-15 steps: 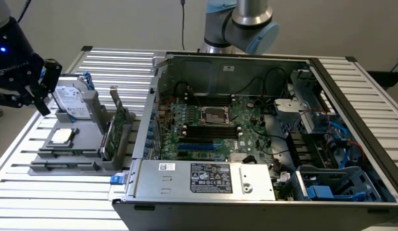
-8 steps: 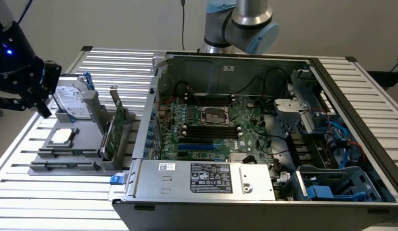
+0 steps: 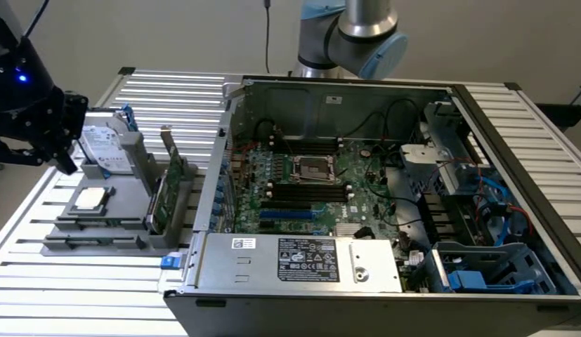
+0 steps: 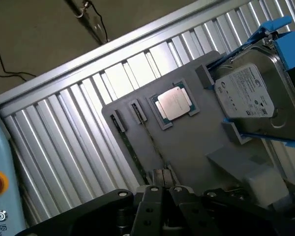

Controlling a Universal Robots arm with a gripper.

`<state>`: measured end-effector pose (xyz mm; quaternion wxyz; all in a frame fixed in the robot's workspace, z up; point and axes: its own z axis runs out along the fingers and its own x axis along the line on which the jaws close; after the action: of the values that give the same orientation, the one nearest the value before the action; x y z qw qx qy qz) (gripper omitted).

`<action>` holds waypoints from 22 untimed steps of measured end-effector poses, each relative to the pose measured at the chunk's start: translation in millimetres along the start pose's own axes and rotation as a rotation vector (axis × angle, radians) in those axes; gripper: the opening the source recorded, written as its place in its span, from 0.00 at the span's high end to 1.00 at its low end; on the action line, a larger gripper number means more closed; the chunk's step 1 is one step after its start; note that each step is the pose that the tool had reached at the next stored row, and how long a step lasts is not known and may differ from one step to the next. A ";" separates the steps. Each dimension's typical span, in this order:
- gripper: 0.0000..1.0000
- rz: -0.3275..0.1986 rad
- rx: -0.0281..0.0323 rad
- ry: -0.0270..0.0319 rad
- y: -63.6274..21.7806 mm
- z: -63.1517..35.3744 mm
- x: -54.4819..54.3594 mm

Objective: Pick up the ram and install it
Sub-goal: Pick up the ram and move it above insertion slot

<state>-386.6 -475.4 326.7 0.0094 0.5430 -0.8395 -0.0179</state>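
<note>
My jaws are pressed together, pinching nothing, poised above the grey holder [image 4: 196,140] on the tabletop [image 4: 88,118]; the ram [image 4: 130,152] stands on edge in its slot there, probably so its top edge is exposed for gripping.

**Q:** What does the grey holder [image 4: 196,142] carry?

**A:** A square processor [image 4: 174,104] lies flat in a recess. Beside it, a silver hard drive [image 4: 255,93] stands tilted in blue rails [image 4: 278,27]. The ram [image 4: 133,155] shows edge-on as a thin green strip running along a slot. A second thin strip [image 4: 152,142] lies just beside it.

**Q:** And the gripper [image 4: 163,189]?

**A:** Its black fingers [image 4: 150,206] are pressed together over the end of the holder, near the ends of the two strips. They touch neither strip.

**Q:** The surroundings?

**A:** The holder rests on a ribbed aluminium table [image 4: 78,132]. Beyond the table, dark cables [image 4: 96,22] cross the floor [image 4: 34,34].
</note>
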 end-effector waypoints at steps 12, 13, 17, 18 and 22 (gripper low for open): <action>0.89 -0.212 0.0274 -0.0050 -0.3 6.7 0.0; 0.89 -0.230 0.0272 -0.0045 -0.3 7.5 0.0; 0.89 -0.303 0.0265 -0.0026 -0.5 11.0 0.0; 0.89 -0.321 0.0263 -0.0021 -0.5 11.9 0.0; 0.89 -0.384 0.0255 -0.0002 -0.5 14.0 0.1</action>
<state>-386.7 -475.4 312.7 -0.0011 0.6935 -0.7204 -0.0088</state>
